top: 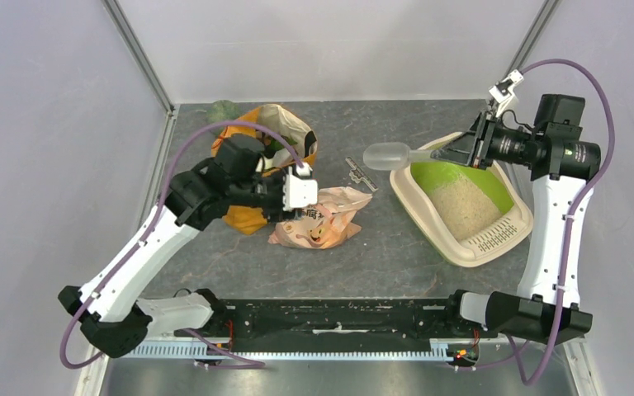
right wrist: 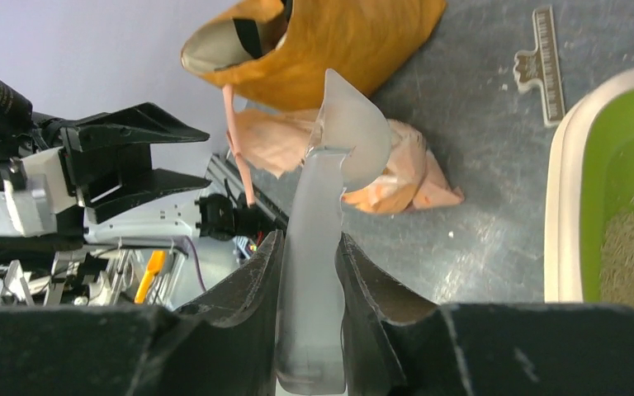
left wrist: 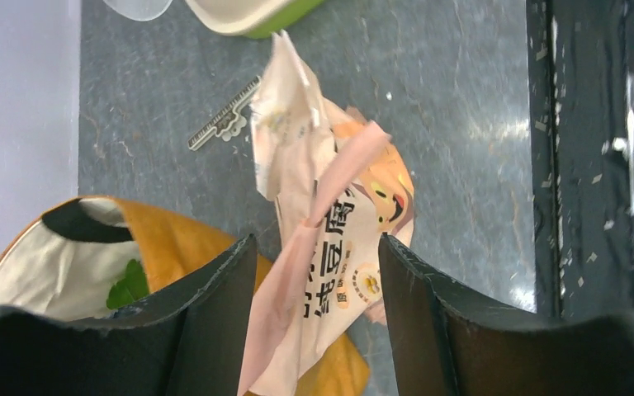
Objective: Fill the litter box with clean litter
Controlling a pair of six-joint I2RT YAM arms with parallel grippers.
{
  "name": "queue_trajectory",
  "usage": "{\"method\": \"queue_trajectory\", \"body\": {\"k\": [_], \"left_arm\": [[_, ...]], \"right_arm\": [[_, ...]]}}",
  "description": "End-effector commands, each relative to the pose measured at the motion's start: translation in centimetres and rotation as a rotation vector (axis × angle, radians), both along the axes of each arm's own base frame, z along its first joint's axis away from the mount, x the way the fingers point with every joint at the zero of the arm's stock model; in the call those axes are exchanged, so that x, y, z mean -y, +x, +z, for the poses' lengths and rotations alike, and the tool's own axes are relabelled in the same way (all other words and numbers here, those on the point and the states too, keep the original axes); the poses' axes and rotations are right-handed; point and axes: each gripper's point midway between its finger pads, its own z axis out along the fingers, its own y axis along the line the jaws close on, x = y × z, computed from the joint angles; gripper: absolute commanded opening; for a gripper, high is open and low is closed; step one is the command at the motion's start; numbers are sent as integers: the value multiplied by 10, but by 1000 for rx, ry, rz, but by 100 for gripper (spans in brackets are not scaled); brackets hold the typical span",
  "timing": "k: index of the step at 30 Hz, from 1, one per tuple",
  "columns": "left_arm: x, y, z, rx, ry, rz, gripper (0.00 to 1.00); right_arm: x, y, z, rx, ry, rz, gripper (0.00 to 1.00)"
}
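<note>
The litter box (top: pixel 429 223), cream with a lime-green inside, lies at the right with pale clean litter (top: pixel 466 206) spread inside it. My right gripper (top: pixel 454 153) hovers over its far end, shut on the handle of a translucent scoop (top: pixel 385 154) whose bowl points left, beyond the rim. In the right wrist view the handle is pinched between the fingers of the right gripper (right wrist: pixel 309 237). No litter shows in the scoop (right wrist: pixel 343 132). My left gripper (left wrist: pixel 315 241) stands open just above a crumpled pink litter bag (left wrist: pixel 338 206), whose top flap lies just beyond the fingertips.
An orange paper shopping bag (top: pixel 243 219) lies behind the left gripper with something green inside. A metal clip (top: pixel 360 173) rests on the grey table between the pink bag (top: pixel 322 219) and the litter box. A black rail (top: pixel 338 318) runs along the near edge.
</note>
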Motion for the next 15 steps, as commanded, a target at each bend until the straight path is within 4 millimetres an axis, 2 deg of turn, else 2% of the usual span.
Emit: {"method": "queue_trajectory", "body": {"k": [1, 7, 15], "left_arm": [[6, 7, -21, 184, 126, -136, 61], [15, 28, -36, 230, 173, -133, 62], [16, 29, -41, 263, 191, -165, 59]], "right_arm": [[-9, -25, -11, -47, -13, 86, 0], [-27, -32, -33, -106, -56, 171, 0], [-36, -27, -52, -151, -141, 211, 0]]}}
